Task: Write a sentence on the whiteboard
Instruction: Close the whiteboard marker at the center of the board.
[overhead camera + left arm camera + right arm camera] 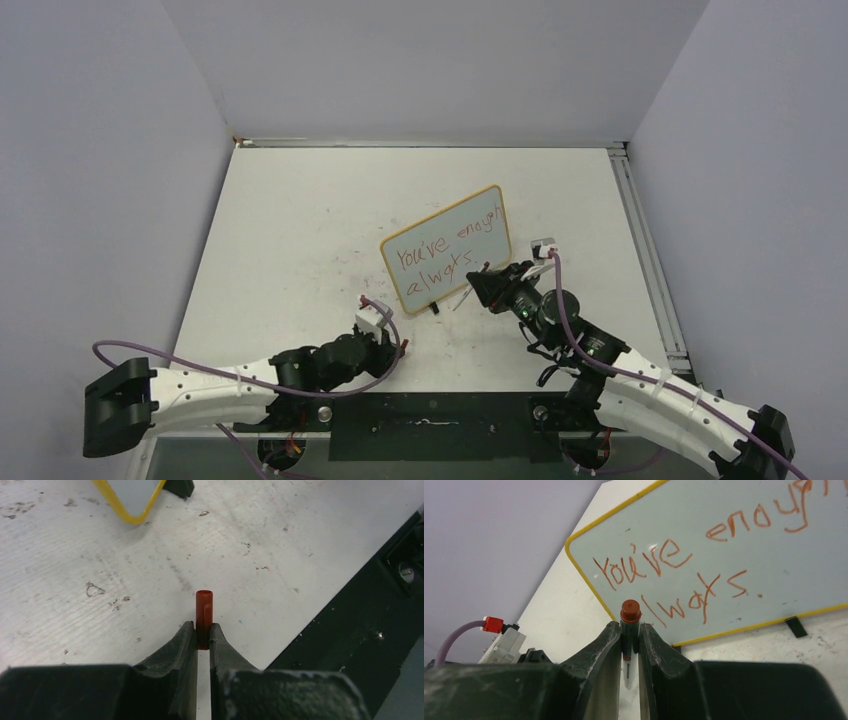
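The whiteboard (447, 248) stands tilted on black feet mid-table, yellow-rimmed. The sentence (440, 256) in red reads roughly "You've enough always." in two lines, and it shows large in the right wrist view (684, 572). My right gripper (629, 628) is shut on the marker pen (629, 615), whose red end points up. In the top view this gripper (482, 283) sits at the board's lower right. My left gripper (202, 630) is shut on a small red marker cap (203, 607), above the table near the board's corner (127, 516).
A black foot (179, 487) props the board; another shows in the right wrist view (795, 626). A black mounting strip (430, 425) runs along the near edge and a metal rail (640, 250) along the right side. Grey walls close in the table.
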`<state>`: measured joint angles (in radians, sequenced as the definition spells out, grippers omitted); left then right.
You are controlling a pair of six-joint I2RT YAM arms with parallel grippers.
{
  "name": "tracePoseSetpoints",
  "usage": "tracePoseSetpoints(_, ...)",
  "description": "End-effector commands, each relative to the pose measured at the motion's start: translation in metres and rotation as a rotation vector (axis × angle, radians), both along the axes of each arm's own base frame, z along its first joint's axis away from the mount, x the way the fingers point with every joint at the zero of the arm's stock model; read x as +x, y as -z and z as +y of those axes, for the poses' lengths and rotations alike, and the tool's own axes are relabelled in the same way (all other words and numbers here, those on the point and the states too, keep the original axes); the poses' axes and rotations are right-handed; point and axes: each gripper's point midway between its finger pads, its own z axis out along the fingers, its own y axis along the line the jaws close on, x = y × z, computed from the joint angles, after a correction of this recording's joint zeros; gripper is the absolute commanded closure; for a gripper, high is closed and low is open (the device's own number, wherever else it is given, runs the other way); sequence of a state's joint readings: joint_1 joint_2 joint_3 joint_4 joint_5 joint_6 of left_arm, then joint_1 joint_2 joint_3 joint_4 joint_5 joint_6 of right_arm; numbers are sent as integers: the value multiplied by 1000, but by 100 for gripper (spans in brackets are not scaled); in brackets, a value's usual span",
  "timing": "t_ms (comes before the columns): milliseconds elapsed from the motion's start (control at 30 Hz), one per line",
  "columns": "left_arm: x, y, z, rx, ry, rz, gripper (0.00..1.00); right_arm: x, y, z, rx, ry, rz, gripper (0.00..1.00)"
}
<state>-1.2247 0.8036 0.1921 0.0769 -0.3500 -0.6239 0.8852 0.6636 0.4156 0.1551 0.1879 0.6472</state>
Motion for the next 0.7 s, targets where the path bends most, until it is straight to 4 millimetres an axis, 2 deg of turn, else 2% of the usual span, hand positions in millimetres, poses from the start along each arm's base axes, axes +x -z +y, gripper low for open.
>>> tracePoseSetpoints(0,-5,-45,-36,-218,125,-138,100,-20,3,18,143,-108,73,95)
tracePoseSetpoints(200,-18,-43,-50,-256,210,-151,100,-37,26,36,141,-168,134,95)
tracePoseSetpoints(367,-24,-43,-55,-268,250,-156,100,-39,38,41,124,-147,163,95)
tracePoseSetpoints(667,-29,-46,-54,-290,274,-165,100,-37,42,42,132,-134,174,95)
